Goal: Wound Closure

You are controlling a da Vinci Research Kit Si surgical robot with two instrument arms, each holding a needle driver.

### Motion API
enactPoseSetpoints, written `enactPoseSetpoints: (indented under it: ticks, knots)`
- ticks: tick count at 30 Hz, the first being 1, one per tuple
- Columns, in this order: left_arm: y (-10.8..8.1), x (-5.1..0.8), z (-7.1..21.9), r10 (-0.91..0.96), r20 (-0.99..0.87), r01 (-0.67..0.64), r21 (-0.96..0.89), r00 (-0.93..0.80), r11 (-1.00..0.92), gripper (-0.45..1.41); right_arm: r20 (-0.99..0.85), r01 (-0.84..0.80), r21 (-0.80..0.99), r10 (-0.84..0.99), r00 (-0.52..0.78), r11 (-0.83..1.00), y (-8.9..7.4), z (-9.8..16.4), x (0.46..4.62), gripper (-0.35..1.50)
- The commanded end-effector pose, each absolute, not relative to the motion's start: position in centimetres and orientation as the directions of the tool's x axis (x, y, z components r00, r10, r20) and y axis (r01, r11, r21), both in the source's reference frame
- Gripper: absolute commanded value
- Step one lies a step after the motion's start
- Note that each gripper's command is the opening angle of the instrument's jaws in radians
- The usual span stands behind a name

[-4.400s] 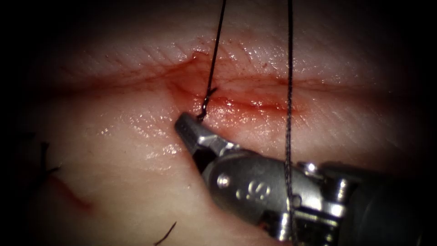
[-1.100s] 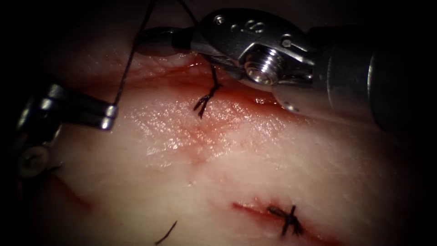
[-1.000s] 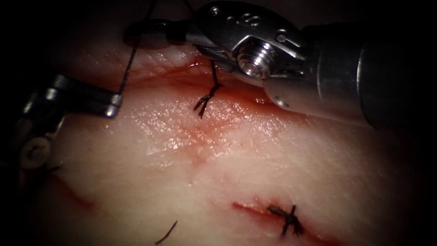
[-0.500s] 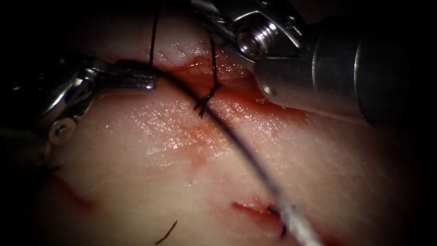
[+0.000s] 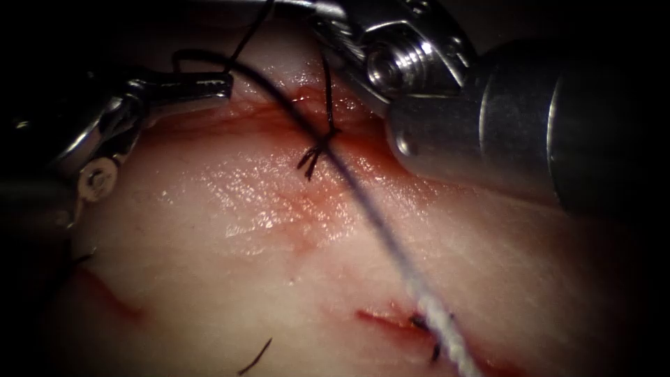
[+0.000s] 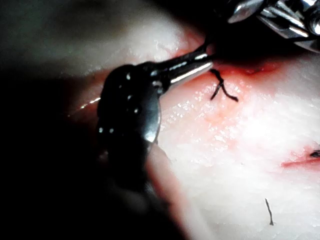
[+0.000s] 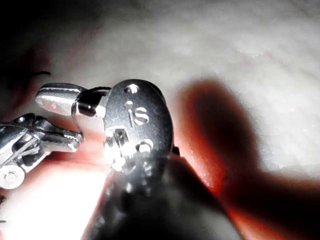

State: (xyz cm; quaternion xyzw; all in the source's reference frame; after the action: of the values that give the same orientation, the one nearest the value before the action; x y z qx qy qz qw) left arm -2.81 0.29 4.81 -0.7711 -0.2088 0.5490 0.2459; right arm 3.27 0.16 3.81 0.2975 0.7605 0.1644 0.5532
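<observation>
Left hand (image 5: pixel 227 84) clamped on the thread (image 5: pixel 363 202) just left of the knot (image 5: pixel 314 155) at the cut (image 5: pixel 377 150). Right hand (image 7: pixel 55 95) up by the tissue's (image 5: pixel 279 279) far edge, can't tell if holding anything. No clue where the needle is.

thread (image 5: pixel 377 223) crossing tissue (image 5: pixel 209 279), lower left free

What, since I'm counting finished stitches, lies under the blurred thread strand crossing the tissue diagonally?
Beneath the dark braided thread strand lie pale tissue, the upper black knot, tails showing beside it, and a lower black stitch, mostly covered: its knot cannot be read.
</observation>
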Motion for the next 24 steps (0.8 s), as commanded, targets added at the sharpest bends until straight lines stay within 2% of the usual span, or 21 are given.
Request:
enactPoseSetpoints:
  ticks: [1,8,13,15,16,19,24]
  knots:
    - [0.31,-2.86,4.85,0.591,-0.743,0.058,-0.607,0.315,-0.793,-0.45,-0.753,0.292,0.571,0.631,-0.186,0.767,0.18,3.84,3.3,-0.35]
    - [0.42,-2.85,4.84,0.593,-0.73,0.074,-0.608,0.34,-0.79,-0.45,-0.781,0.376,0.546,0.618,-0.095,0.749,0.09,3.83,3.15,-0.35]
    - [0.53,-2.94,4.86,0.594,-0.726,0.069,-0.612,0.348,-0.788,-0.45,-0.82,0.487,0.517,0.571,0.045,0.704,0.05,3.81,3.08,-0.35]
    - [0.54,-2.96,4.86,0.593,-0.725,0.072,-0.61,0.35,-0.789,-0.45,-0.837,0.505,0.497,0.544,0.065,0.705,0.04,3.81,3.08,-0.35]
    - [0.56,-3.03,4.87,0.591,-0.726,0.075,-0.607,0.351,-0.791,-0.45,-0.872,0.548,0.461,0.471,0.133,0.698,0.02,3.79,3.09,-0.35]
    - [0.59,-3.13,4.88,0.592,-0.731,0.081,-0.604,0.339,-0.793,-0.45,-0.919,0.615,0.391,0.321,0.228,0.685,-0.04,3.76,3.09,-0.35]
    - [0.61,-3.22,4.89,0.591,-0.734,0.086,-0.601,0.336,-0.795,-0.45,-0.946,0.664,0.323,0.249,0.207,0.675,-0.05,3.75,3.07,-0.32]
